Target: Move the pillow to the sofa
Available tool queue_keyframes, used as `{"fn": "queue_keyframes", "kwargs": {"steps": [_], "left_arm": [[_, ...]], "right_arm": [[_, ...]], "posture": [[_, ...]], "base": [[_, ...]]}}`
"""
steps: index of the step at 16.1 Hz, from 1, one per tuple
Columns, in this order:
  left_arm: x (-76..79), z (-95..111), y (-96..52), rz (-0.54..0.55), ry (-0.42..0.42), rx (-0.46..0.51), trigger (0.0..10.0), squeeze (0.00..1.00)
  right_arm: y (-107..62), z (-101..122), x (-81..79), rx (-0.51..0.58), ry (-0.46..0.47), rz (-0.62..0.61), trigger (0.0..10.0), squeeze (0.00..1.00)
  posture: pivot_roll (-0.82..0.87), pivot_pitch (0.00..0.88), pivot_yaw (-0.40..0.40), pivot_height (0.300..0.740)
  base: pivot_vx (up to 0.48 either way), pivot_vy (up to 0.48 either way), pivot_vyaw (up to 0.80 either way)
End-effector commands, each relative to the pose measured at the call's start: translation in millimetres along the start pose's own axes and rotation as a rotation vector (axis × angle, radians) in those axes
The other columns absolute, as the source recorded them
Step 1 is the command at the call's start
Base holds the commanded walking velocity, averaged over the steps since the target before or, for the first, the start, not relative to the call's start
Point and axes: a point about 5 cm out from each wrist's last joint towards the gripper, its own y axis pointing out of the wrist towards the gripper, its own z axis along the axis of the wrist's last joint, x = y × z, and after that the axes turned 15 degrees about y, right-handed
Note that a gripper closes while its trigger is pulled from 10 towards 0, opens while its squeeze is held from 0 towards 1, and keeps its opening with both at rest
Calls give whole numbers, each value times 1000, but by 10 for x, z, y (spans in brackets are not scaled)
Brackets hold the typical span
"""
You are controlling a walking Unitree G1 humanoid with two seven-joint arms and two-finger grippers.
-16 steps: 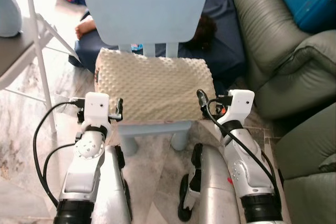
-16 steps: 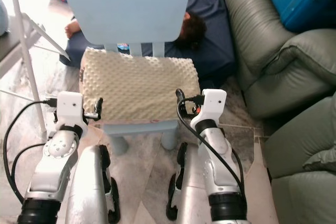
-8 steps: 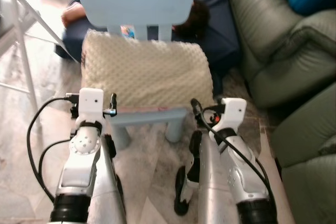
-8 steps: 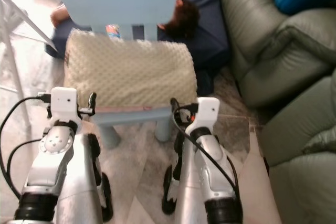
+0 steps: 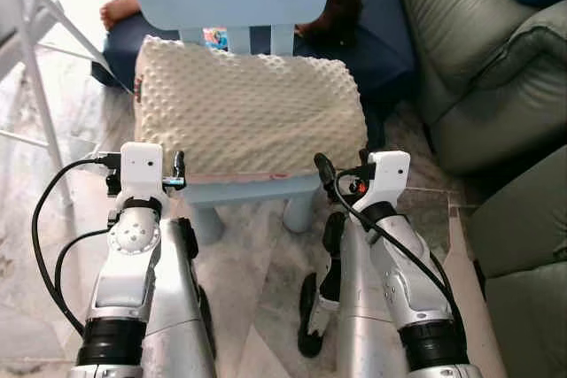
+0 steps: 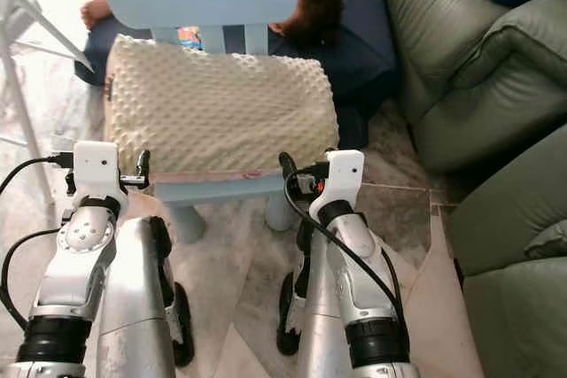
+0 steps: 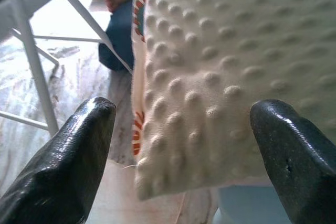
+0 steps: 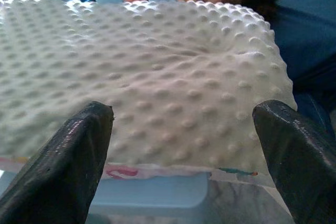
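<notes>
One bumpy cream pillow (image 5: 244, 108) lies on one pale blue chair (image 5: 257, 190). My left gripper (image 7: 178, 145) and right gripper (image 8: 184, 145), two, both spread wide, near its front edge. One grey sofa (image 5: 478, 68) on my right.

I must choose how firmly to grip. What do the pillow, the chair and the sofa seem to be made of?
The pillow looks like soft cream fabric with raised dots, probably over foam; it sags slightly at the edges. The chair looks like smooth, matte, light blue moulded plastic. The sofa looks like grey-green leather or imitation leather, with a mild sheen and soft creases.
</notes>
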Motion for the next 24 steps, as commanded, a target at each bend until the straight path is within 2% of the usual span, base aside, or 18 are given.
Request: {"fn": "queue_keyframes", "kwargs": {"steps": [1,2,3,4,8,9,10,11,12,13,15,16,19,20,24], "left_arm": [[45,-61,-11,-2,2,-26,10000,1000],[129,-68,-8,-6,4,-34,10000,525],[162,-68,-23,-18,-4,-31,10000,0],[174,-65,-37,-23,-4,-26,10000,0],[140,35,57,-19,-25,6,10000,0],[119,90,112,-12,-29,14,10000,0],[86,168,177,6,-44,26,10000,0],[53,259,226,23,-57,44,10000,0],[27,339,252,34,-74,63,10000,0],[-15,473,303,43,-90,98,10000,0],[-52,529,373,52,-82,113,10000,0],[-29,438,417,31,-89,62,10000,0],[129,277,403,-79,-75,-13,10000,0],[188,219,371,-113,-87,-23,0,0],[266,121,322,-144,-76,-32,0,0]], "right_arm": [[-31,-46,29,-19,-17,-11,10000,1000],[-36,-61,59,-31,-34,-14,10000,165],[-43,-46,69,-28,-53,-12,10000,0],[-51,-28,78,-23,-71,-9,10000,0],[54,118,129,-3,-151,17,10000,0],[123,202,106,14,-171,56,10000,580],[213,314,92,39,-204,77,10000,1000],[286,411,93,58,-219,82,10000,1000],[326,476,89,72,-222,89,10000,875],[392,553,84,84,-232,97,10000,0],[463,559,85,71,-243,105,10000,0],[526,513,64,52,-234,105,10000,0],[593,356,34,1,-176,96,10000,0],[613,267,2,-18,-136,99,0,0],[599,99,-17,-52,-98,99,0,0]], "posture": [[44,340,-58,475],[39,345,-57,475],[29,363,-55,475],[26,371,-53,475],[8,440,-54,475],[2,462,-55,475],[-1,474,-54,475],[1,481,-53,475],[3,490,-54,475],[4,502,-52,475],[5,521,-54,475],[0,530,-53,475],[8,540,-49,475],[14,540,-47,475],[17,536,-50,475]], "base": [[0,0,0],[0,0,0],[0,0,0],[0,0,0],[0,0,0],[0,0,0],[0,0,0],[0,0,0],[0,0,0],[0,0,0],[0,0,0],[0,0,0],[0,0,0],[0,0,0],[0,0,0]]}}
